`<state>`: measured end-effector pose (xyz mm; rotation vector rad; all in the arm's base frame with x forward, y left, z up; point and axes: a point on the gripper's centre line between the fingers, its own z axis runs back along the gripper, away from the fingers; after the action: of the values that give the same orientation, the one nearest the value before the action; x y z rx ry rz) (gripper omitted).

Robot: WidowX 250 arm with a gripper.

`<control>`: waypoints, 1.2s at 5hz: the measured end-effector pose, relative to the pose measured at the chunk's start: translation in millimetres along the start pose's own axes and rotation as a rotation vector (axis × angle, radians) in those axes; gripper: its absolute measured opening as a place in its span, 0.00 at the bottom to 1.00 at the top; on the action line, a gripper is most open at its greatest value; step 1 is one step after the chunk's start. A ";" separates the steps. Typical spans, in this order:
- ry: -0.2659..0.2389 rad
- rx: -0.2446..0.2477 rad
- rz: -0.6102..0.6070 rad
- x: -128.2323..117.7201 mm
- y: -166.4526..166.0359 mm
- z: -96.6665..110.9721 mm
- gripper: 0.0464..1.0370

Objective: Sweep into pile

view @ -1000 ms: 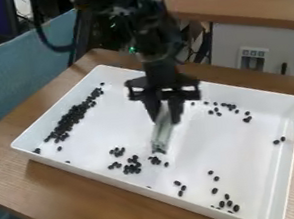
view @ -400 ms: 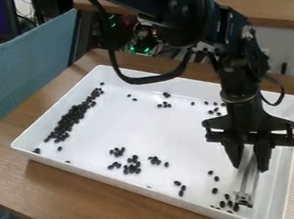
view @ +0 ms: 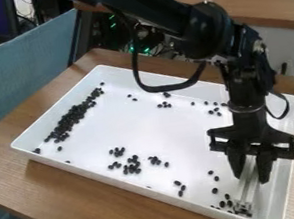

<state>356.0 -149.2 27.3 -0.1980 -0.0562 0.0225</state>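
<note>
My gripper (view: 252, 171) hangs over the right end of the white tray (view: 163, 192), shut on a pale, narrow sweeping tool (view: 249, 187). The tool slants down to the tray floor, its lower end beside a few black beans (view: 222, 204) near the front right corner. A dense elongated pile of black beans (view: 73, 116) lies along the tray's left side. Smaller clusters lie at the front middle (view: 131, 166) and toward the back (view: 164, 105), with some beans partly behind the arm.
The tray stands on a wooden table (view: 71, 183). A blue fabric panel (view: 23, 63) runs along the left, and a wooden shelf (view: 265, 6) crosses behind. A dark cable loops from the arm above the tray's back.
The gripper and tool swung right across the tray, then shifted slightly toward its front right. Beans by the tool's end moved a little. The clusters at the left and front middle stayed put.
</note>
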 end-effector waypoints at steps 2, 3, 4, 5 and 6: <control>0.013 0.035 -0.020 -0.5 3.3 -7.3 0.34; 0.035 0.089 -0.046 -0.7 14.5 -7.0 0.34; 0.062 0.125 -0.041 8.8 49.3 -1.9 0.34; 0.032 0.158 -0.034 17.0 101.4 6.1 0.34; 0.019 0.192 -0.065 23.1 138.9 13.0 0.34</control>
<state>376.0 -9.8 13.8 -0.0040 -0.0414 -0.0388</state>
